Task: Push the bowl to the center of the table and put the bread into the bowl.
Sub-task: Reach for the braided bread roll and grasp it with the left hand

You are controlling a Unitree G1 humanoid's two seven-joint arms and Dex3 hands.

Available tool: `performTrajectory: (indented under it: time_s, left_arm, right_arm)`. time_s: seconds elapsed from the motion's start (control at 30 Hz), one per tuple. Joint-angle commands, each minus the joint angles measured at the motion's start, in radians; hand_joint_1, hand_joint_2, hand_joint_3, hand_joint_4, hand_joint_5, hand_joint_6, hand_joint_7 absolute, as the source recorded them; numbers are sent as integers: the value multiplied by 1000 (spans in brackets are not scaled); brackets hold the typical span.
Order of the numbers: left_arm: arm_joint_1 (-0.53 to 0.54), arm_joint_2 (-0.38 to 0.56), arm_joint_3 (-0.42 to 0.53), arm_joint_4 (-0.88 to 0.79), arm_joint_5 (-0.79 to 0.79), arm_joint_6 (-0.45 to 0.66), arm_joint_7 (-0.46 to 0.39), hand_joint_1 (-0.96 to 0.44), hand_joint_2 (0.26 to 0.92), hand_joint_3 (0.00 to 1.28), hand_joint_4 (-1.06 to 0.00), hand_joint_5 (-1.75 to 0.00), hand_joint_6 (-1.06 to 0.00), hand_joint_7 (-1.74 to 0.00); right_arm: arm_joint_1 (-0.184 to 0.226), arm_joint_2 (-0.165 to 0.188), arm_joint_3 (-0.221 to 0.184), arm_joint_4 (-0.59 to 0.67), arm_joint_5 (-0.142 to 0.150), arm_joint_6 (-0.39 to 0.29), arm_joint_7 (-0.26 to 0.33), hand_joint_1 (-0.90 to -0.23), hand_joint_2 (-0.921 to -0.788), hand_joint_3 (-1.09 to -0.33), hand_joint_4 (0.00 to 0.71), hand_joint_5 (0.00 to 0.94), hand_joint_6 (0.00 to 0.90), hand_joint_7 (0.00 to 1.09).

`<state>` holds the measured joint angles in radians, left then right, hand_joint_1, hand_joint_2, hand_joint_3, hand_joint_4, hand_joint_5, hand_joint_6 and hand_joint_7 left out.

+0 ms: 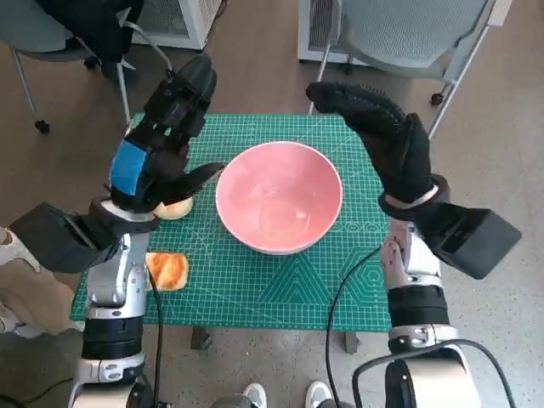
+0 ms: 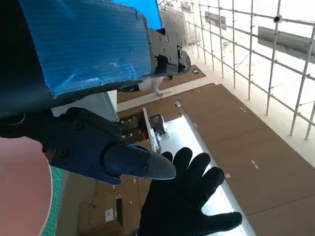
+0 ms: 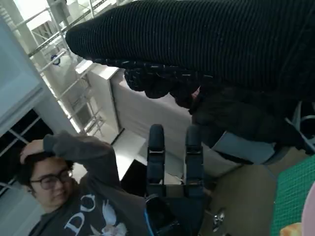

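Note:
A pink bowl [image 1: 279,197] stands near the middle of the green cutting mat [image 1: 255,293]; its rim [image 2: 24,191] shows in the left wrist view. One bread piece [image 1: 167,270] lies at the mat's left front, and another [image 1: 176,207] sits beside the bowl, partly hidden under my left hand [image 1: 161,144]. That hand is raised to the bowl's left, fingers apart, holding nothing. My right hand [image 1: 382,136] is lifted on the bowl's right, fingers spread and empty; it shows as the glove [image 2: 184,206] in the left wrist view. A bread edge [image 3: 295,229] peeks into the right wrist view.
The mat covers the small table. Chairs [image 1: 408,34] stand on the floor beyond the far edge. A person [image 3: 64,196] sits nearby in the right wrist view, and feet [image 1: 285,395] show below the near edge.

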<state>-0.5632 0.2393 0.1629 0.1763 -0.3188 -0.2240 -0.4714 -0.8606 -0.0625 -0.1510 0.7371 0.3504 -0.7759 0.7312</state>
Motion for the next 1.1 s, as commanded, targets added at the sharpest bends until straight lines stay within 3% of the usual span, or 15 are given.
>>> performTrajectory:
  time_s: [0.03,0.23,0.3,0.37,0.47,0.63,0.77,0.93,1.1]
  left_arm:
    - [13,12,-1,-38,-5,10,-5,-629,921,135,-44,-5,-141,-251]
    - [71,56,10,-165,-11,54,-14,-628,921,137,-40,-2,-135,-253]
    - [102,103,14,-232,10,79,-25,-626,921,140,-34,-1,-119,-251]
    - [146,218,24,-338,68,143,-59,-624,921,133,-20,0,-73,-268]
    - [227,412,61,-528,151,322,-116,-618,894,105,-6,1,-23,-248]
    - [364,634,157,-841,276,684,-167,-497,740,20,0,1,-28,-172]
    - [437,661,211,-976,333,821,-158,-409,703,6,1,1,-71,-191]
    - [524,646,256,-1039,356,817,-168,-338,681,1,-5,-2,-112,-210]
    - [589,664,264,-1124,404,897,-174,-287,668,1,-40,-9,-163,-189]
  right_arm:
    - [36,7,9,-14,8,16,11,-731,-921,-788,71,9,49,203]
    - [39,5,12,-28,11,23,10,-731,-921,-789,72,8,43,213]
    - [41,4,13,-32,12,23,11,-733,-921,-789,73,8,41,217]
    - [45,4,14,-41,14,25,10,-733,-921,-789,73,7,39,220]
    - [49,5,16,-50,13,27,7,-733,-921,-790,73,7,36,226]
    - [48,4,14,-52,16,31,8,-732,-921,-790,73,6,31,236]
    - [45,0,8,-49,22,33,10,-723,-921,-793,73,5,25,245]
    - [39,-1,4,-42,24,33,8,-710,-921,-797,74,4,8,279]
    - [34,3,2,-32,25,30,6,-709,-921,-799,74,3,1,296]
